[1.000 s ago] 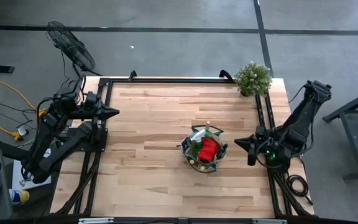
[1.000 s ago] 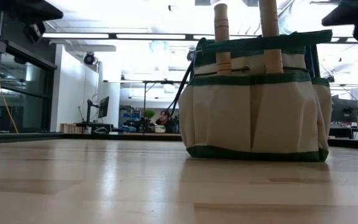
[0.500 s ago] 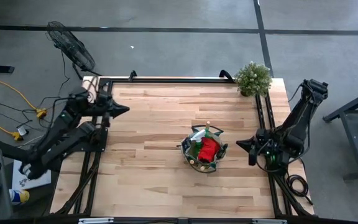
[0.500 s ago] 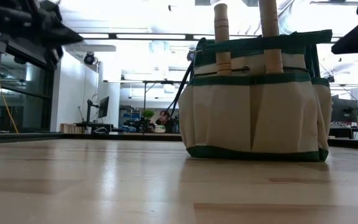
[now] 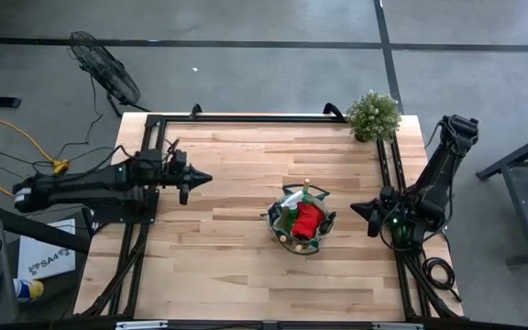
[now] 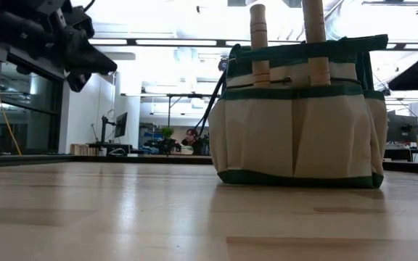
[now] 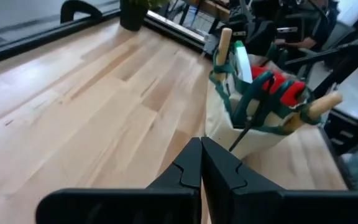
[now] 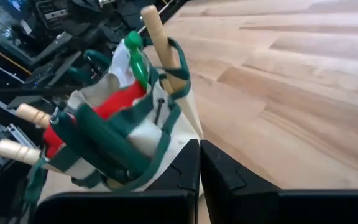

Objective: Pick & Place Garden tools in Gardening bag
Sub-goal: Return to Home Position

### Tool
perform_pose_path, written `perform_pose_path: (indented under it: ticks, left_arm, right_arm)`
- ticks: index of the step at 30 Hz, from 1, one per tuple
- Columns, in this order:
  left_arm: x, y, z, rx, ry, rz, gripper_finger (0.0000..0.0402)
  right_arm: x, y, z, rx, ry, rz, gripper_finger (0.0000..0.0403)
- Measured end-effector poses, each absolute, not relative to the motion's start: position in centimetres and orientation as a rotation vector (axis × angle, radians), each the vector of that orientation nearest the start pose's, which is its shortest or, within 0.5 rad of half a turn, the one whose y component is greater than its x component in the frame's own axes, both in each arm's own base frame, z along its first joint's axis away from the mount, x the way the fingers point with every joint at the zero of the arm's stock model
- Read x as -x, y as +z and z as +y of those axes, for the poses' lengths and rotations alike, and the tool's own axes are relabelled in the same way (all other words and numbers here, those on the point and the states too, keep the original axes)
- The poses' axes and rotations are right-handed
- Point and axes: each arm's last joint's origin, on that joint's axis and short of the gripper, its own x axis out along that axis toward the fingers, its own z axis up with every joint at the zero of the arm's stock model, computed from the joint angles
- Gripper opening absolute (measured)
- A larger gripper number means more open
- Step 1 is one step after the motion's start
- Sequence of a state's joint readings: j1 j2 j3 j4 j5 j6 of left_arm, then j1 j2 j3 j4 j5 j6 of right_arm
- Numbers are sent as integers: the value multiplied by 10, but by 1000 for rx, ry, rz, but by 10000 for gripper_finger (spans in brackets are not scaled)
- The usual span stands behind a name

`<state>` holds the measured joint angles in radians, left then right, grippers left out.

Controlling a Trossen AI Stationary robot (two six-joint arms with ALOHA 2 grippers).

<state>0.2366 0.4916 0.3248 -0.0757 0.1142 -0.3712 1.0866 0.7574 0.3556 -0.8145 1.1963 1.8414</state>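
Note:
The beige gardening bag point(image 5: 301, 221) with green trim stands on its base on the wooden table point(image 5: 246, 266), right of centre. Inside it stand wooden tool handles point(image 6: 259, 36), a green spray bottle point(image 8: 135, 55) and a red glove point(image 5: 307, 218). My left gripper point(image 5: 205, 178) is shut and empty, above the table to the left of the bag, pointing at it. My right gripper point(image 5: 355, 209) is shut and empty, just right of the bag. The bag also shows in the left wrist view point(image 7: 247, 118) and the right wrist view point(image 8: 129, 134).
A bushy potted plant point(image 5: 373, 115) stands at the far right corner. Black frame rails point(image 5: 246, 118) run along the table's far, left and right edges. A fan point(image 5: 104, 66) stands off the table at the far left. Bare wood lies on the near side of the bag.
My left arm has stretched out from the table's left edge toward the bag, the gripper going right and a little toward the near edge, still shut. The bag and its tools have stayed put.

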Motion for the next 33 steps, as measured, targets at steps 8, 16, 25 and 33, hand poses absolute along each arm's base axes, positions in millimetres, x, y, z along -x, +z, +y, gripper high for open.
perform_pose_path:
  ticks: [8,16,25,33]
  left_arm:
    - [-134,200,9,465,178,172,0]
    - [-134,192,1,477,136,100,0]
    - [-134,190,4,491,201,47,0]
    - [-134,193,5,487,228,11,0]
  right_arm:
    - [-69,156,78,-639,-419,193,3]
    - [-63,136,73,-538,-388,95,3]
    - [-66,137,71,-398,-424,5,3]
    - [-66,140,68,-300,-434,5,3]
